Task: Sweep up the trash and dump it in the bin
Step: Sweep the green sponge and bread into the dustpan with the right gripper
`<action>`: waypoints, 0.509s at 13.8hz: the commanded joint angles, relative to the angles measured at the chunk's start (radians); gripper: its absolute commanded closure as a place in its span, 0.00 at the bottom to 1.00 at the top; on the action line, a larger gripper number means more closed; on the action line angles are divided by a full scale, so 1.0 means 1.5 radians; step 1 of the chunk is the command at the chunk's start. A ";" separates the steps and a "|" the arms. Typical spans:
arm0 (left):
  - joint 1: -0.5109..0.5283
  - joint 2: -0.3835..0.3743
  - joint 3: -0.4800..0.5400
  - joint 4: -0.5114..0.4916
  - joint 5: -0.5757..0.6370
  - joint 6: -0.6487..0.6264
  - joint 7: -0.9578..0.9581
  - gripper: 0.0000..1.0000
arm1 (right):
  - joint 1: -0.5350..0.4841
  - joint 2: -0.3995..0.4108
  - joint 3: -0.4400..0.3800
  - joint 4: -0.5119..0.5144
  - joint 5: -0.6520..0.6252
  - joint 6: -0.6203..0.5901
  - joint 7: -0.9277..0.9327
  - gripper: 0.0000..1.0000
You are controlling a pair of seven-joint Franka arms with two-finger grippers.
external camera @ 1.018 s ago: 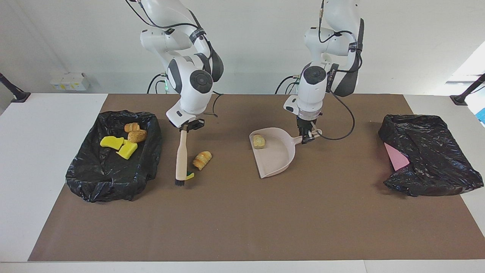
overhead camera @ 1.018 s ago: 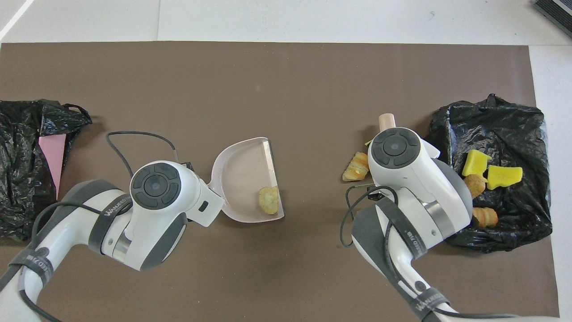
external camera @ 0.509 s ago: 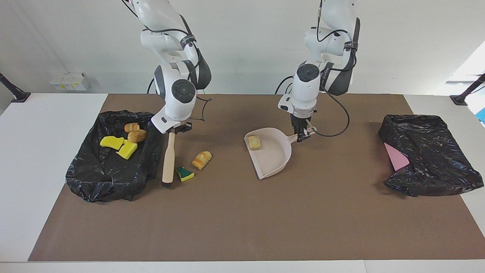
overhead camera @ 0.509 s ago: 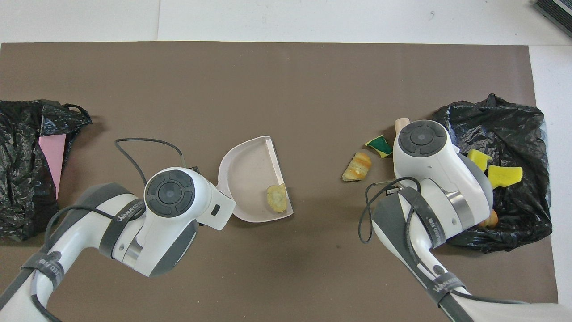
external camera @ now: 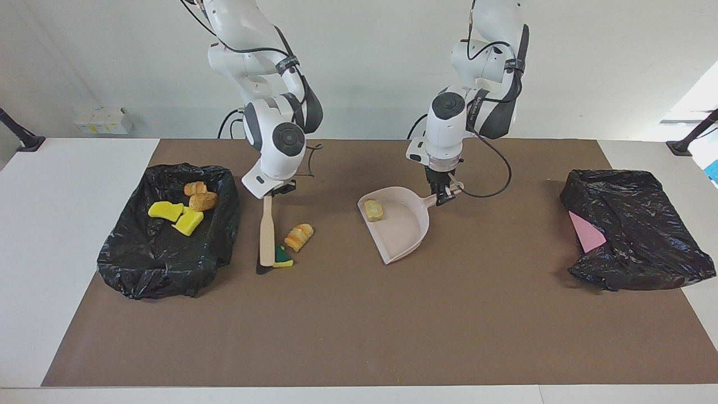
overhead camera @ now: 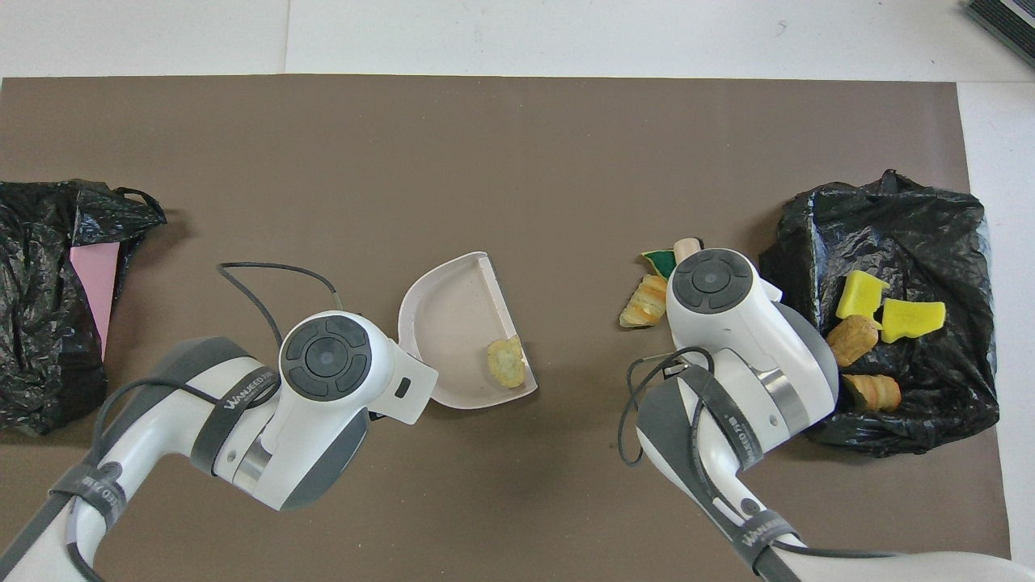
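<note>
Four scraps already lie in the lined bin [external camera: 168,224] at the right arm's end of the counter [external camera: 359,336], one sits in the dustpan [external camera: 401,224], and two (a bread lump [external camera: 299,237] and a green-backed sponge [external camera: 282,258]) wait beside the brush [external camera: 266,235]. The right gripper [external camera: 274,191], jaws clamped on the brush handle, holds it bristles-down against the sponge. The left gripper [external camera: 443,196] is closed on the dustpan handle, pan mouth facing the scraps.

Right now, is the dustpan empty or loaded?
Loaded, barely: the dustpan holds one yellowish scrap near its open edge; the rest of its tray is bare.
</note>
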 commanded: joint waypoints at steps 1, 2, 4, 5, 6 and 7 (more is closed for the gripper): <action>-0.025 -0.031 0.008 -0.019 -0.005 -0.036 -0.015 1.00 | 0.028 0.012 0.003 0.002 0.062 0.025 -0.010 1.00; -0.026 -0.033 0.008 -0.020 -0.005 -0.036 -0.017 1.00 | 0.038 0.012 0.004 0.003 0.090 0.038 -0.010 1.00; -0.026 -0.033 0.008 -0.020 -0.005 -0.029 -0.018 1.00 | 0.084 0.017 0.003 0.003 0.148 0.065 -0.008 1.00; -0.029 -0.024 0.008 -0.020 -0.005 -0.028 -0.018 1.00 | 0.112 0.018 0.003 0.003 0.164 0.075 0.000 1.00; -0.043 -0.014 0.008 -0.025 -0.005 -0.016 -0.023 1.00 | 0.135 0.022 0.003 0.003 0.177 0.086 0.016 1.00; -0.042 -0.013 0.008 -0.027 -0.005 -0.007 -0.024 1.00 | 0.156 0.023 0.003 0.003 0.196 0.095 0.030 1.00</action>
